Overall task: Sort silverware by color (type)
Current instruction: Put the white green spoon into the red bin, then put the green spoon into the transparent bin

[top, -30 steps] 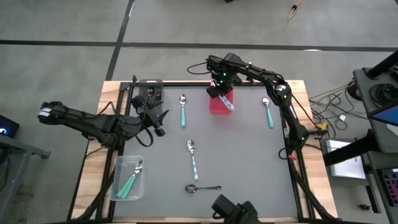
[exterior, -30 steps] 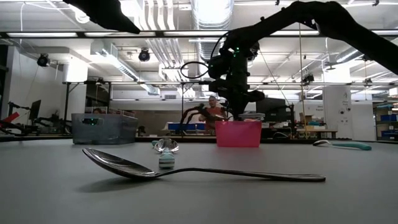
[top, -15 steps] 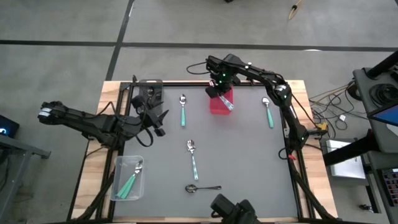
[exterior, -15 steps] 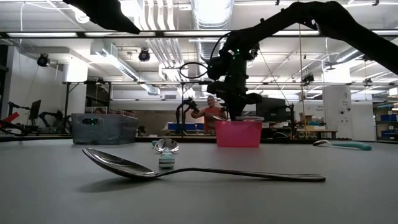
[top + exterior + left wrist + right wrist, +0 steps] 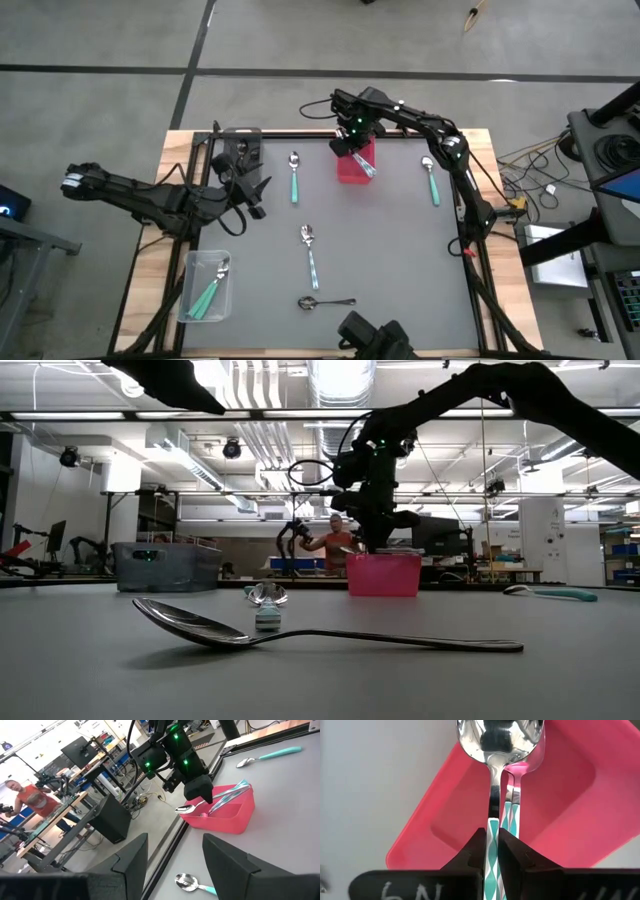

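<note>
My right gripper (image 5: 352,142) is over the red bin (image 5: 350,170) at the table's far edge, shut on a spoon with a shiny bowl (image 5: 500,735) and a teal patterned handle. A second teal-handled spoon (image 5: 517,790) lies in the bin beneath it. My left gripper (image 5: 258,195) is open and empty at the left, near the grey bin (image 5: 238,145). Teal-handled spoons (image 5: 294,176) (image 5: 431,180) (image 5: 310,250) and one all-dark spoon (image 5: 325,302) lie flat on the grey mat. My right gripper pinches the spoon's teal handle (image 5: 492,826) between its two fingers. The spoon lies nearly level across the fingers, its bowl (image 5: 185,810) out past them at the bin's rim. Whether the bowl touches the bin I cannot tell.
A clear bin (image 5: 207,285) with several teal-handled spoons stands at the near left. The dark spoon lies close in front of the low camera (image 5: 300,630). A person (image 5: 335,540) shows in the room beyond the table.
</note>
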You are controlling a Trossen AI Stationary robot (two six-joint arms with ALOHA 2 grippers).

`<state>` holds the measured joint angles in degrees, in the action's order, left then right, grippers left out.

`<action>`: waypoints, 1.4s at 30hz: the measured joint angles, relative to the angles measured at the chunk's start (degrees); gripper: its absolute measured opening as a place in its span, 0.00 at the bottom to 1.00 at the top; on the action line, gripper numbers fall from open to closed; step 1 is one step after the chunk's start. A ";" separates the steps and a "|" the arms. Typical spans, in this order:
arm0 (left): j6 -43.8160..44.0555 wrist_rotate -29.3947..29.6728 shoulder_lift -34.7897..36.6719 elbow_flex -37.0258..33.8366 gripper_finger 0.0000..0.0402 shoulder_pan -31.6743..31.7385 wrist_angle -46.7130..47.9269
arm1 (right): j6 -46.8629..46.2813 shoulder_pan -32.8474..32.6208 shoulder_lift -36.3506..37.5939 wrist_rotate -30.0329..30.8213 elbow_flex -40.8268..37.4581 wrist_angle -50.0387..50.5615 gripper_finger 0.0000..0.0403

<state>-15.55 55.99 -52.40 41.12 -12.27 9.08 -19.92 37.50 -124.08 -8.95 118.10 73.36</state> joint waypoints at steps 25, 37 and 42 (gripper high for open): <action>0.00 0.00 0.00 0.00 0.43 -0.01 0.00 | 0.12 0.02 -1.21 -0.07 0.63 7.01 0.05; 0.00 0.00 0.00 -0.01 0.43 0.00 0.01 | 0.44 0.02 -1.57 0.07 0.63 5.87 0.13; 0.00 0.00 0.00 -0.02 0.43 0.00 0.02 | 0.42 0.02 -1.57 0.09 0.63 5.35 0.14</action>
<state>-15.55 55.99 -52.40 41.10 -12.27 9.10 -19.51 37.52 -125.64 -8.86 118.74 78.72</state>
